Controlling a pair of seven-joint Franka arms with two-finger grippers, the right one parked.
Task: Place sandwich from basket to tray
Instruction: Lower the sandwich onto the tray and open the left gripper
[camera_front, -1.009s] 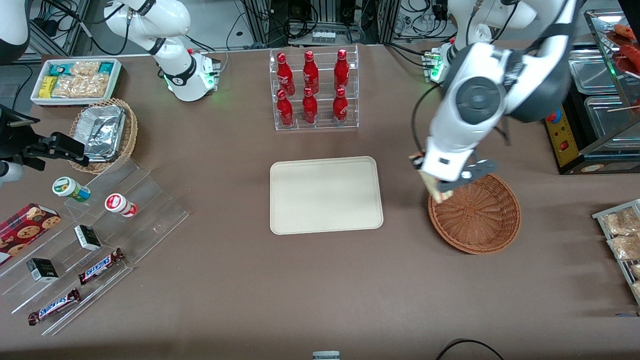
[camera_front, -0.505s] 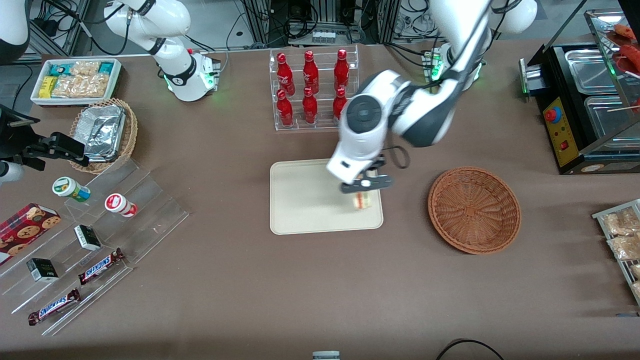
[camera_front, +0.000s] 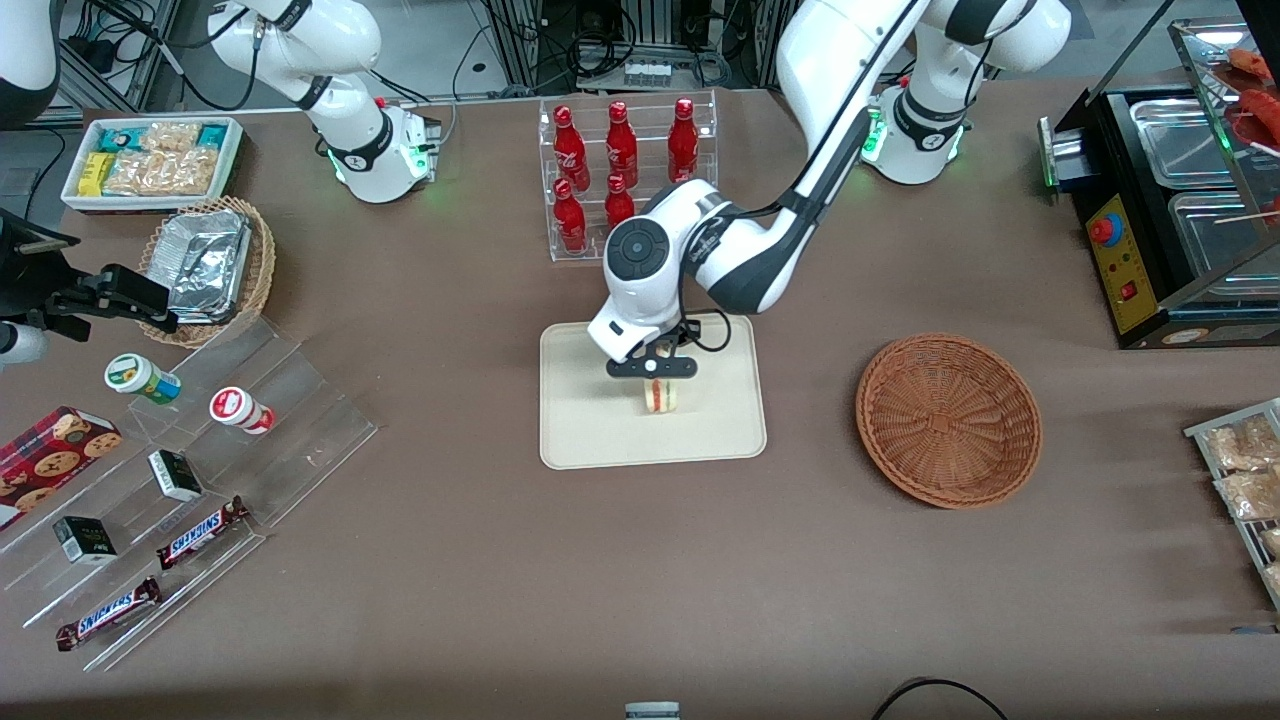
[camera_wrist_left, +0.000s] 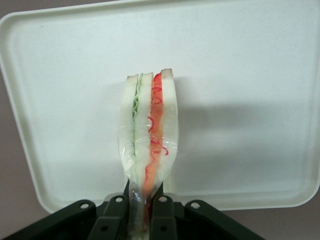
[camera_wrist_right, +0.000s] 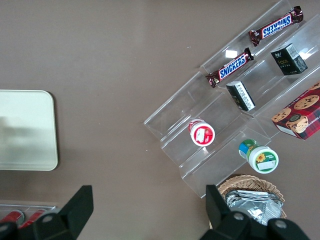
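The sandwich (camera_front: 660, 396) (camera_wrist_left: 148, 132), white bread with green and red filling in clear wrap, hangs edge-down over the middle of the cream tray (camera_front: 590, 430) (camera_wrist_left: 240, 90). My left gripper (camera_front: 656, 378) (camera_wrist_left: 142, 212) is shut on the sandwich's upper end, the black fingers (camera_wrist_left: 164, 215) pinching it from both sides. I cannot tell whether the sandwich's lower edge touches the tray. The reddish-brown wicker basket (camera_front: 948, 420) sits on the table toward the working arm's end, with nothing in it. The tray's corner (camera_wrist_right: 25, 130) also shows in the right wrist view.
A clear rack of red bottles (camera_front: 625, 180) stands just farther from the front camera than the tray, close to my arm's elbow. Toward the parked arm's end are clear stepped shelves (camera_front: 200, 440) with snacks, a tan basket with foil (camera_front: 210, 265) and a white snack bin (camera_front: 150, 160).
My gripper has carried the sandwich from above the basket's rim across to the tray, then on toward the tray's middle and lower. The basket is left with nothing in it.
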